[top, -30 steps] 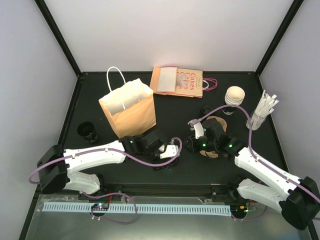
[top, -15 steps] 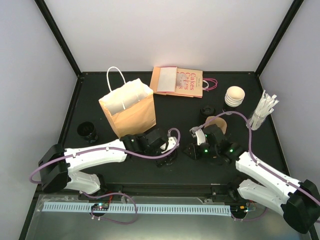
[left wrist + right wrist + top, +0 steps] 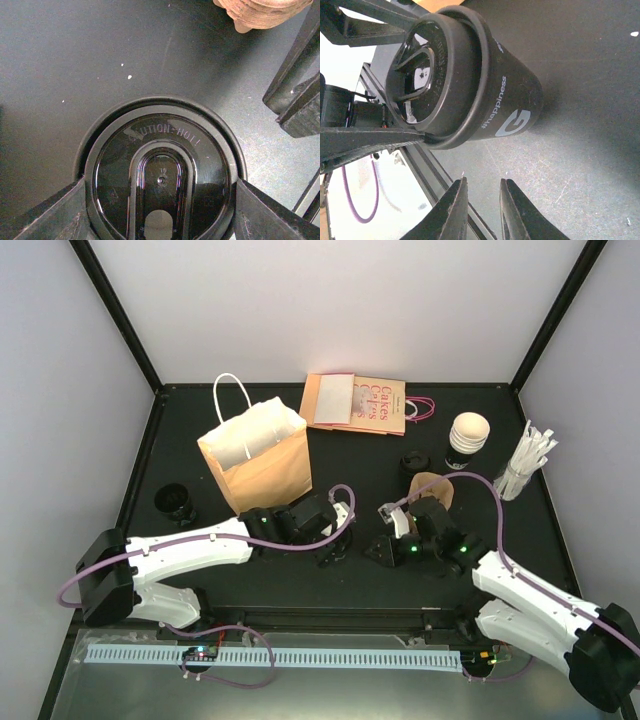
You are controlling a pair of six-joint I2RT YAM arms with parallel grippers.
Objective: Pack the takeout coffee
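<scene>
The takeout coffee [image 3: 335,552], a small black cup with its black lid on, stands on the black table just in front of the bag. In the left wrist view its lid [image 3: 160,170] fills the lower half. My left gripper [image 3: 160,205] is shut on it, a finger [image 3: 50,215] pressed to each side of the rim. The right wrist view shows the cup [image 3: 495,95] from the side with white print. My right gripper [image 3: 482,200] hangs just short of it, jaws a narrow gap apart with nothing between them. From above, the right gripper [image 3: 383,550] sits just right of the cup.
An upright brown paper bag [image 3: 258,455] with a white handle stands open behind the left arm. A flat printed bag [image 3: 356,403] lies at the back. A brown pulp carrier [image 3: 432,490], a stack of cups [image 3: 468,438], straws [image 3: 525,460] and a loose lid [image 3: 413,462] are right; dark cups [image 3: 175,500] left.
My right gripper has moved from beside the carrier toward the near edge, ending level with the cup. The left wrist has turned while staying on the cup.
</scene>
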